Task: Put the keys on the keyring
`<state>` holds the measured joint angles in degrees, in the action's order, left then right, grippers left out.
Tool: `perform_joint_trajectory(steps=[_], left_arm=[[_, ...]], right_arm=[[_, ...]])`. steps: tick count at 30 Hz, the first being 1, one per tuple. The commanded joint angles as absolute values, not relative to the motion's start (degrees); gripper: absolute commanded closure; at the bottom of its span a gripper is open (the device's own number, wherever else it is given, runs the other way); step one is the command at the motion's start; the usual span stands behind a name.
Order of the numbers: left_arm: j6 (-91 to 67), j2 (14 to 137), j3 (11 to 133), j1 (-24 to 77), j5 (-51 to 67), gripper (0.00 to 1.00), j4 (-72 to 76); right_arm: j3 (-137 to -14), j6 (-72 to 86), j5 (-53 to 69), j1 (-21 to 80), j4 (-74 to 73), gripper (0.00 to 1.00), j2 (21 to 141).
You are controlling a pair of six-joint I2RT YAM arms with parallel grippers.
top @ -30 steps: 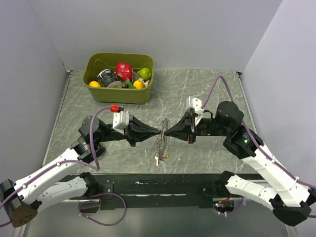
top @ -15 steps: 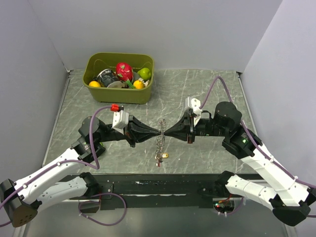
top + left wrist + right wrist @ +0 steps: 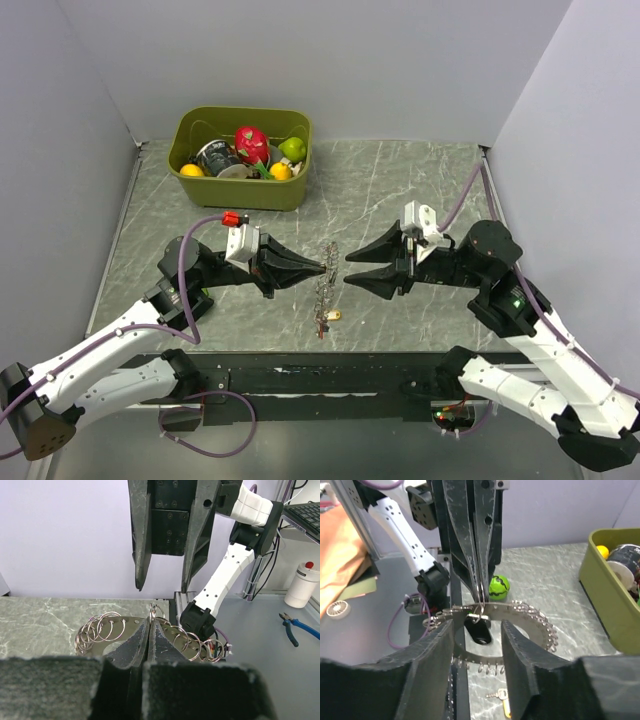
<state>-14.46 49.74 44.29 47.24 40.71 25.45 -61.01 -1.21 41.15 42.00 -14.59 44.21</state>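
The keyring is a flat grey metal ring edged with many small split rings. It hangs edge-on above the table between the arms. My left gripper is shut on its top edge, as the left wrist view shows. My right gripper is open and empty just right of the ring, its fingers either side of it in the right wrist view. A black key head hangs from a small ring at the ring's top. A yellow-gold key lies on the table below, also seen in the right wrist view.
An olive bin of toy fruit and a can stands at the back left, and its wall shows in the right wrist view. A small green ball lies on the marble table beyond the ring.
My right gripper has opened, let go of the keyring and drawn back to the right. My left gripper still holds the ring in the same place.
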Motion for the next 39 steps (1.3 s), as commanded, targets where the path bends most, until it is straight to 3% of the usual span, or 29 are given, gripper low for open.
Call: perform_joint_trajectory(steps=[1,10,12,16,18,25,28,30,31,35,39], left_arm=[[-14.68,49.92,46.05,47.37,41.66,0.99,29.71],[-14.59,50.45,46.32,47.46,41.66,0.99,29.09],[-14.68,50.45,46.32,47.46,41.84,0.99,29.09],[-14.33,50.19,46.49,47.46,41.31,0.99,28.74],[-14.15,50.01,46.49,47.46,41.31,0.99,28.74],[-12.4,49.75,48.25,47.46,40.17,0.99,24.62],[-9.06,49.66,50.79,47.46,39.47,0.92,17.16],[-5.46,49.48,53.42,47.46,39.02,0.72,9.79],[-2.93,49.48,54.39,47.46,38.76,0.54,7.23],[2.34,50.01,58.88,47.46,37.1,0.24,-4.11],[6.67,52.72,64.93,47.46,36.04,0.21,-12.99]], right_arm=[[-63.1,-0.09,42.1,42.62,-10.9,0.52,45.96],[-63.81,-0.09,40.17,46.49,-9.14,0.53,49.74],[-63.81,-0.09,40.25,46.67,-8.79,0.59,50.1],[-64.25,-0.09,39.73,46.84,-10.11,0.89,50.8],[-64.07,-0.17,39.29,46.85,-10.46,0.97,50.54],[-65.47,-2.11,37.71,46.85,-14.31,1.0,50.62],[-66.97,-3.86,37.18,46.76,-16.78,1.0,51.68],[-68.02,-5.79,36.74,46.76,-20.12,1.0,52.73],[-69.07,-6.5,36.56,46.76,-21.0,1.0,53.17],[-71.45,-9.31,35.86,46.76,-26.01,1.0,54.75],[-73.47,-12.21,35.77,46.76,-30.75,1.0,56.95]])
